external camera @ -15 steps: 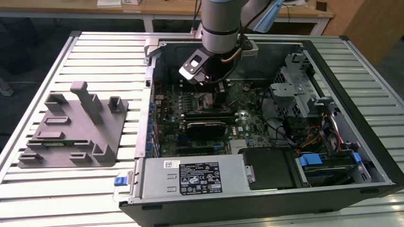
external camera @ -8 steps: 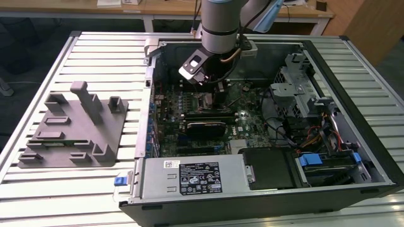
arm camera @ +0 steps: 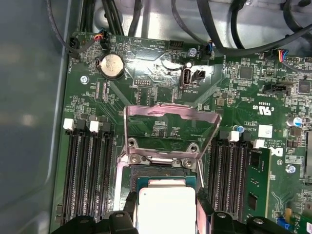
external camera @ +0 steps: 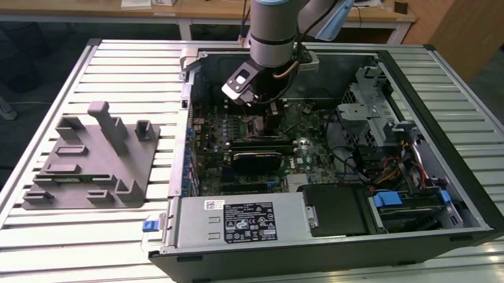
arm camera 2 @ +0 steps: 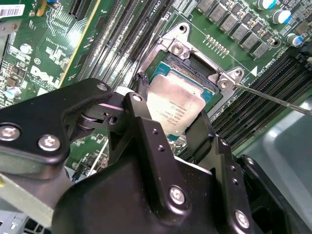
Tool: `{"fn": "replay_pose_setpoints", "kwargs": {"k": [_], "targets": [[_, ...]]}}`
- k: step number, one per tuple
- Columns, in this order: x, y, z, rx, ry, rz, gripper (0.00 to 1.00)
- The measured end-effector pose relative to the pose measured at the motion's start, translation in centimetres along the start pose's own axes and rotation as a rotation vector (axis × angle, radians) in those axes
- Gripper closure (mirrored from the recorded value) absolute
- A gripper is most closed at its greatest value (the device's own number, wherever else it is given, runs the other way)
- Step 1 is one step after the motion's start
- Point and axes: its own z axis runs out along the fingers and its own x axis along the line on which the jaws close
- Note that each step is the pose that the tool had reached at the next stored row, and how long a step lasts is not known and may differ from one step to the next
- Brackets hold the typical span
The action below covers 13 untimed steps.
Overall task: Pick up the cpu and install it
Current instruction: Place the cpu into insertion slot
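- Pickup is done, we'd say: the gripper (arm camera 2: pixel 171 117) is clenched on the cpu (arm camera 2: pixel 179 103), a finger on each of two opposite edges, silver top up.
- In the exterior view the arm (external camera: pixel 272 29) reaches down into the computer case (external camera: pixel 441 59) near its twelve o'clock end. The grey tray (external camera: pixel 87 171) lies well apart at the case's nine o'clock, on the exterior view's left.
- In both wrist views the cpu is right over the socket (arm camera: pixel 146 173), with the load plate (arm camera: pixel 170 129) flipped open beyond it.
- We can't quite tell whether the chip touches the socket bed or hangs just above it; it looks slightly tilted.
- Left to do, by our reading: the cpu isn't released yet, and the load plate and the thin lever (arm camera 2: pixel 273 99) aren't closed.
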Motion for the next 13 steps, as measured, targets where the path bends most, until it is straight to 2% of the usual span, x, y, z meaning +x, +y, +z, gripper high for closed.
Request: {"fn": "replay_pose_setpoints", "kwargs": {"k": [13], "targets": [[0.14, -0.10, 0.65, 0.0000, 0.0000, 0.000, 0.45]]}}
